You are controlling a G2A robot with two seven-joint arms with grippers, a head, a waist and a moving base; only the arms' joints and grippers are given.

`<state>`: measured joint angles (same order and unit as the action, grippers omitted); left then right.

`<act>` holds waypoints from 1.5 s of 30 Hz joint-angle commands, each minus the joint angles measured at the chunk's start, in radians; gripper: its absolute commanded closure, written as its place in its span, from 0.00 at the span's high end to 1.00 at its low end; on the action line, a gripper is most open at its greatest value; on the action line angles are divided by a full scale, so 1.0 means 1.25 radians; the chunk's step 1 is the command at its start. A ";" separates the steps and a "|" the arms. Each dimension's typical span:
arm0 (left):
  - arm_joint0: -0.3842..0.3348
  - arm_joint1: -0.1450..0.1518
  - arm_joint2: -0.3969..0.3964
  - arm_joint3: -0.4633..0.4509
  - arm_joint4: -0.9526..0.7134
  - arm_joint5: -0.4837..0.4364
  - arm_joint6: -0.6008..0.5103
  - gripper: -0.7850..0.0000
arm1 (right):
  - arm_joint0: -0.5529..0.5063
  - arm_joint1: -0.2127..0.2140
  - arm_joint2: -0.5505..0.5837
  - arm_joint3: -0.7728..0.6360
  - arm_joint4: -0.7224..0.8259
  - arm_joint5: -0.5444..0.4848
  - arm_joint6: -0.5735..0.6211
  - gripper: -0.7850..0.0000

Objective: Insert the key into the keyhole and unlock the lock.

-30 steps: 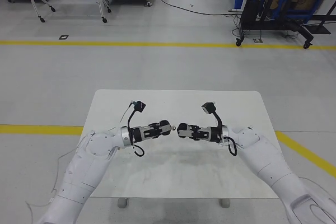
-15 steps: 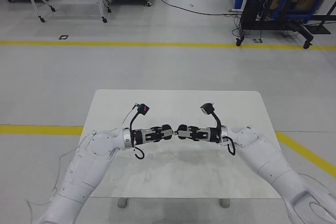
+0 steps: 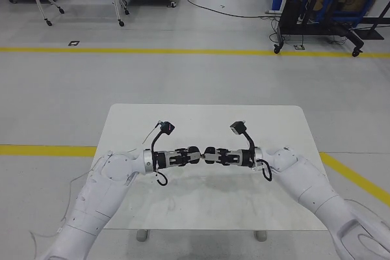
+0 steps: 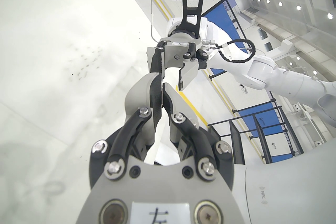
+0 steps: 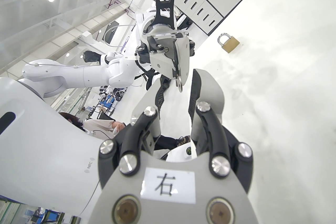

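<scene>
1 key [image 5: 179,84] pinched: left hand [image 4: 162,83] faces right hand [image 5: 181,78].

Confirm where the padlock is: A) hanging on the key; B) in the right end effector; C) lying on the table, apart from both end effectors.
C: the padlock lies on the table, apart from the open right end effector and the left end effector gripping the key.

My two arms point at each other, tips nearly touching; my left tool [image 4: 162,87] pinches the key [image 5: 179,84], my right tool [image 5: 181,82] stands partly open.
</scene>
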<state>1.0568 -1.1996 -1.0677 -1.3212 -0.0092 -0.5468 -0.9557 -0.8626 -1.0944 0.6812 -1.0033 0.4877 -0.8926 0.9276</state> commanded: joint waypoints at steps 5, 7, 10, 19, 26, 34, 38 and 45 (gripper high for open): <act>0.000 0.003 0.005 -0.002 0.005 0.001 0.003 0.00 | 0.007 0.000 -0.020 0.005 0.015 0.002 0.002 0.24; 0.000 0.003 0.006 -0.003 0.008 0.002 0.007 0.00 | 0.010 0.000 -0.026 0.006 0.018 0.002 0.002 0.23; 0.000 0.005 0.008 -0.005 0.011 0.000 0.010 0.00 | 0.014 0.000 -0.035 0.006 0.023 -0.001 -0.001 0.18; -0.002 0.008 0.014 -0.006 0.014 0.002 0.015 0.00 | 0.027 -0.002 -0.057 0.014 0.024 -0.008 -0.008 0.00; -0.005 0.012 0.008 0.000 0.023 -0.001 0.032 1.00 | 0.033 0.000 -0.072 0.016 0.026 -0.018 -0.018 0.00; 0.007 0.028 -0.073 0.001 0.044 -0.018 0.127 1.00 | 0.030 0.016 -0.065 0.021 0.038 -0.063 -0.063 0.00; 0.026 0.037 -0.137 -0.015 0.061 -0.012 0.223 1.00 | 0.017 0.042 -0.031 0.030 0.031 -0.096 -0.096 0.00; 0.026 0.037 -0.137 -0.015 0.061 -0.012 0.223 1.00 | 0.009 0.050 -0.013 0.024 0.035 -0.096 -0.096 0.00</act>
<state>1.0893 -1.1532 -1.2393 -1.3394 0.0671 -0.5621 -0.6772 -0.8512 -1.0318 0.6653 -0.9730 0.5316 -1.0123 0.8078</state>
